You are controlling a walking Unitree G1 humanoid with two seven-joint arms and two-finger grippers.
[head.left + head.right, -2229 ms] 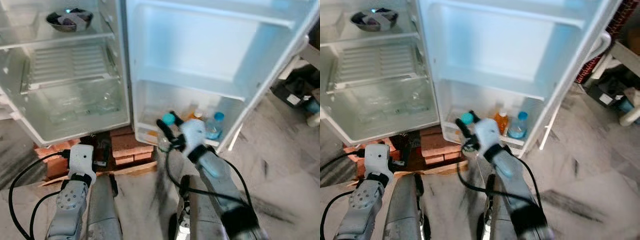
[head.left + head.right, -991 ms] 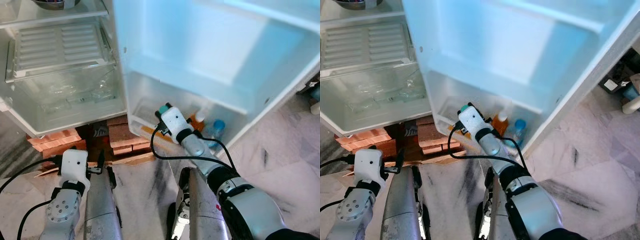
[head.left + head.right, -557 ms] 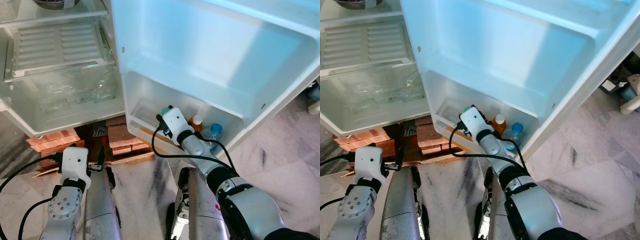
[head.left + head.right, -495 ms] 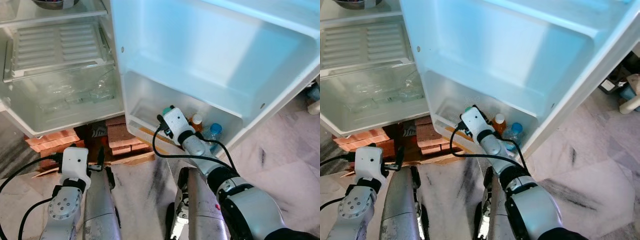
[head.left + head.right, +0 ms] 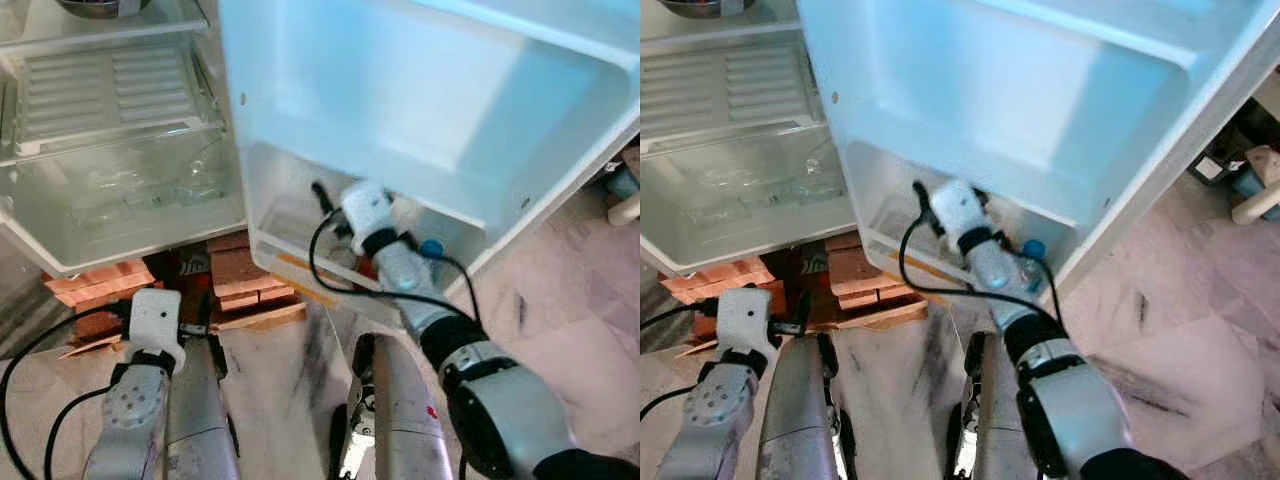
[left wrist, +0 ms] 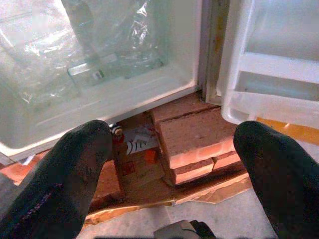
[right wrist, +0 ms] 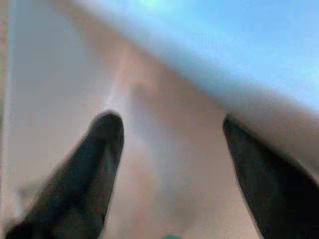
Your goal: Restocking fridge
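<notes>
The fridge stands open, and my right arm reaches into the bottom shelf [image 5: 290, 262] of its door. My right gripper [image 7: 167, 127] is open, with only the blurred white shelf wall between its black fingers [image 7: 102, 149]. A speck of teal [image 7: 170, 237] shows at the frame edge below them. A blue-capped bottle [image 5: 432, 247] stands in the shelf just right of my forearm. My left gripper [image 6: 174, 149] hangs low and open, pointing at the bricks [image 6: 192, 137] under the fridge.
The clear crisper drawer [image 5: 120, 190] and a wire shelf [image 5: 110, 85] sit inside the fridge at the left, with a metal bowl [image 5: 100, 5] on the glass shelf above. Bricks [image 5: 240, 275] and cardboard prop the fridge base. Marble floor lies to the right.
My right gripper has pushed deeper into the door shelf. The teal cap that showed beside it no longer shows in the eye views. The left arm has stayed put.
</notes>
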